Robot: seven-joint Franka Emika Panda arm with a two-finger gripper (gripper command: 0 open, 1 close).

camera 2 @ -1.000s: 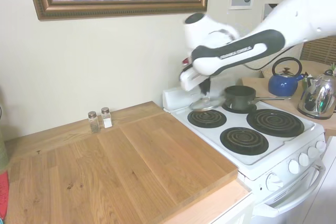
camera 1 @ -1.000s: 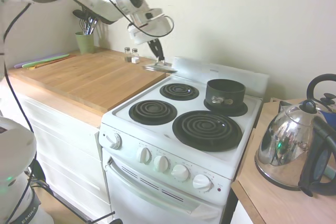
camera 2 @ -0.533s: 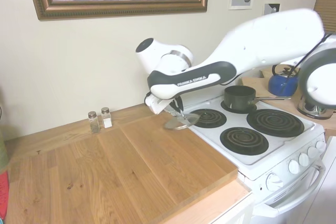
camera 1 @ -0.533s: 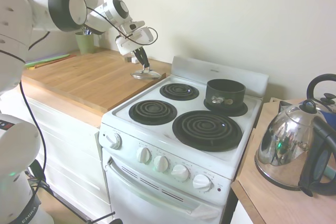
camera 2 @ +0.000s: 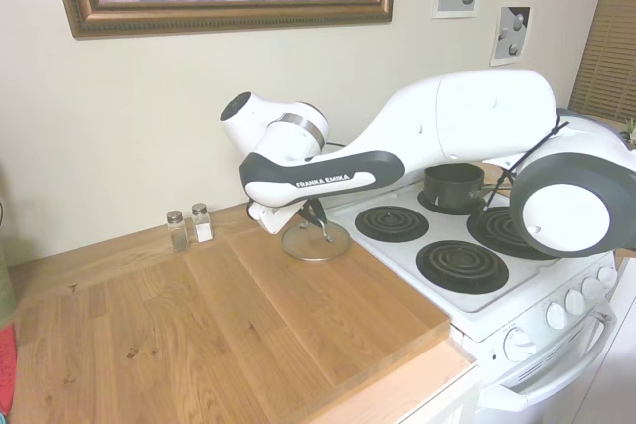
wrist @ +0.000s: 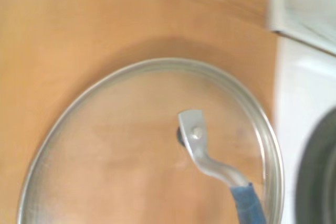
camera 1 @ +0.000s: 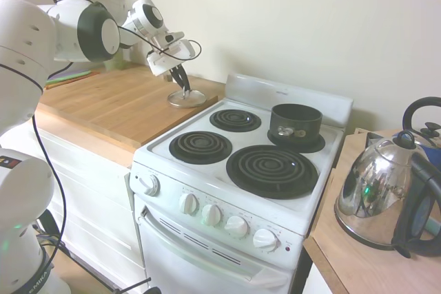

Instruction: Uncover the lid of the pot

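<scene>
Glass and metal, the lid [camera 1: 187, 97] is being held flat at the wooden counter [camera 1: 110, 105], right by the counter's edge just beside the white stove [camera 1: 238, 170], and whether its rim is resting on the wood or hanging just above it cannot be told. The gripper [camera 1: 184, 87] is being pointed down over the lid's middle, and its dark fingers [camera 2: 318, 223] are being kept pinched together on the upright loop handle [wrist: 210, 163]. In the wrist view, bare wood is being shown through the glass [wrist: 131, 166], with the metal rim running round it and a strip of the white stove alongside. The pot [camera 1: 295, 121] is being left uncovered on the far right burner [camera 1: 296, 142], its dark inside open to view, well apart from the lid. Two small shakers [camera 2: 189, 226] are being seen at the wall on the counter, near the lid but not touching it. A shiny steel kettle [camera 1: 377, 194] is being seen on the counter on the other side of the stove, far from the arm.
</scene>
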